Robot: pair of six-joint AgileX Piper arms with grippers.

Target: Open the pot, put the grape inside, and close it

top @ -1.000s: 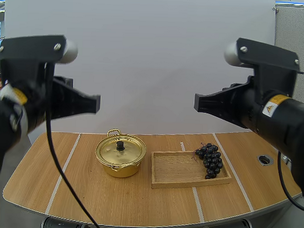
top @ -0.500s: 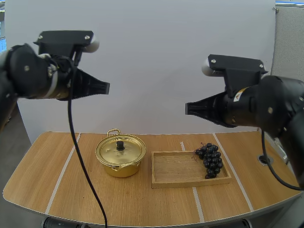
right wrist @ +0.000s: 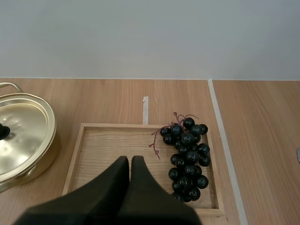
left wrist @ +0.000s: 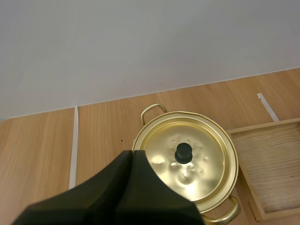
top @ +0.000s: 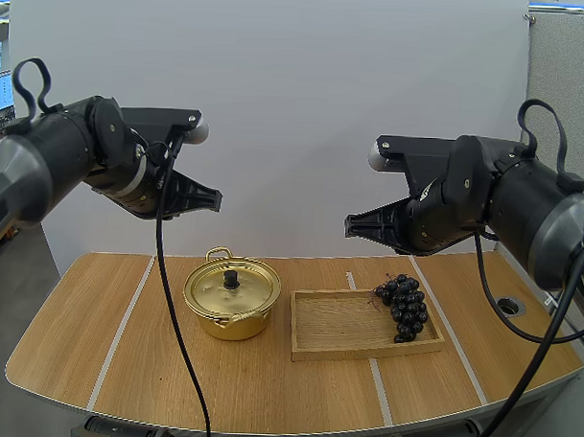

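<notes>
Hovering high, left pincer [top: 216, 199] and right pincer [top: 349, 225] pressed together, empty. On tabletop [top: 124, 366]: round golden lidded pot [top: 233, 327]; black grape bunch [top: 404, 304] laid in wooden tray [top: 341, 326]. Slippery lid [top: 216, 289] judged best pinched by black knob [top: 231, 277].

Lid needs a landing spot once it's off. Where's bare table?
Widest bare table is left of the pot, out to the edge. A strip along the near edge runs in front of pot and wooden tray. The tray's left half is bare too. Crowded: the narrow pot-tray gap, and the tray's right end under the grapes.
</notes>
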